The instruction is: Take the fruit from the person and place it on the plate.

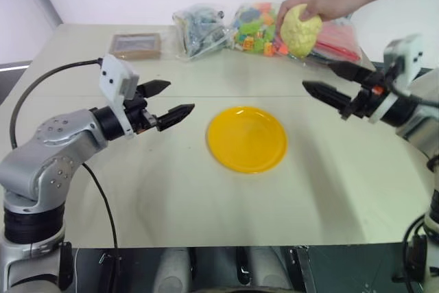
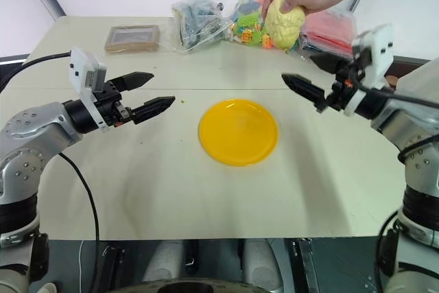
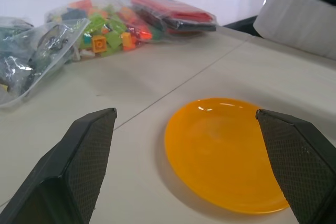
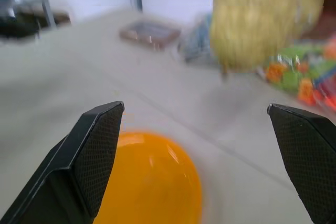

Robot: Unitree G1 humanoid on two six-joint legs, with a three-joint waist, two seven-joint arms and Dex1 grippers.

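Fruit, pale yellow and bumpy, is hanging in the upper right of the left eye view, pinched from above by the person's hand, whose forearm is running out past the top right corner so the rest of the person is cut off. The hand's fingers are covering the fruit's upper part, and the fruit is being held in the air above the far side of the counter, in front of a row of clear bags: one of colourful blocks, a greyish one to its left whose contents are hard to make out, and a red one partly hidden behind the fruit and hand. A small brown flat box is lying further left. The plate, bright yellow and bare, is sitting at the middle of the frame, well apart from the fruit. The left tool is hovering at centre left, released, its fingers spread and grasping nothing, pointing toward the plate. The right tool is hovering at centre right just below the fruit, likewise spread wide and gripping nothing. In the right wrist view the fruit is showing as a smeared pale shape above the finger tips, its outline too blurred to trace.
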